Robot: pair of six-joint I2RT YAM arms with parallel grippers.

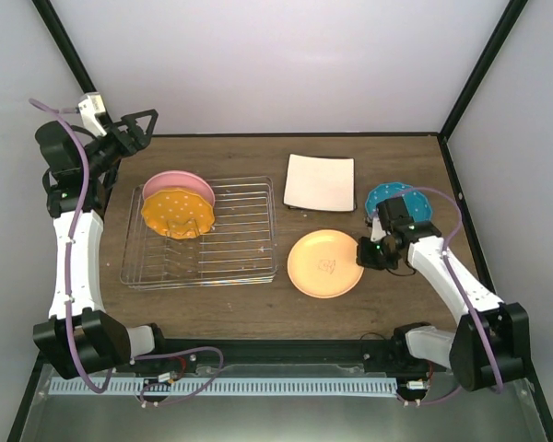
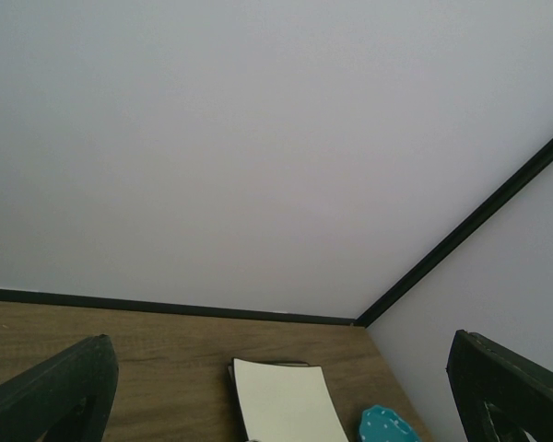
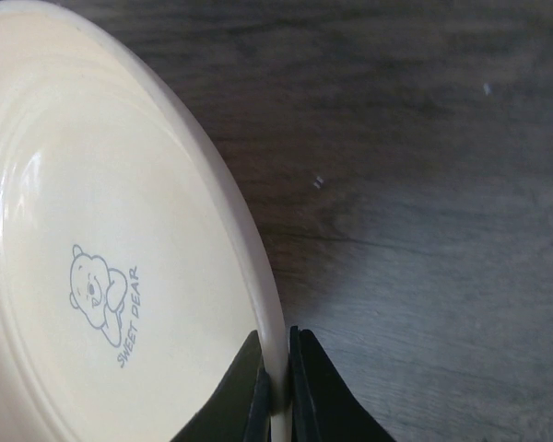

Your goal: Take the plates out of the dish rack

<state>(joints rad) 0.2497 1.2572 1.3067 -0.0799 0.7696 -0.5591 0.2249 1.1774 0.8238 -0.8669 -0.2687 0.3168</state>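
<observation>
The silver wire dish rack point(image 1: 230, 247) sits left of centre and holds a pink plate point(image 1: 180, 182) and an orange dotted plate point(image 1: 177, 215), both standing on edge at its left end. An orange plate point(image 1: 318, 264) with a bear print is held above the table. My right gripper point(image 1: 367, 253) is shut on its right rim, which shows between the fingers in the right wrist view point(image 3: 278, 368). A square cream plate point(image 1: 320, 181) lies white side up behind it. The teal dotted plate point(image 1: 387, 196) lies partly under the right arm. My left gripper point(image 1: 136, 129) is open and empty, raised at the back left.
The left wrist view looks across the table at the square plate point(image 2: 281, 403) and the teal plate point(image 2: 387, 425), with the back wall and a black corner post point(image 2: 479, 216) behind. The right half of the rack has no plates.
</observation>
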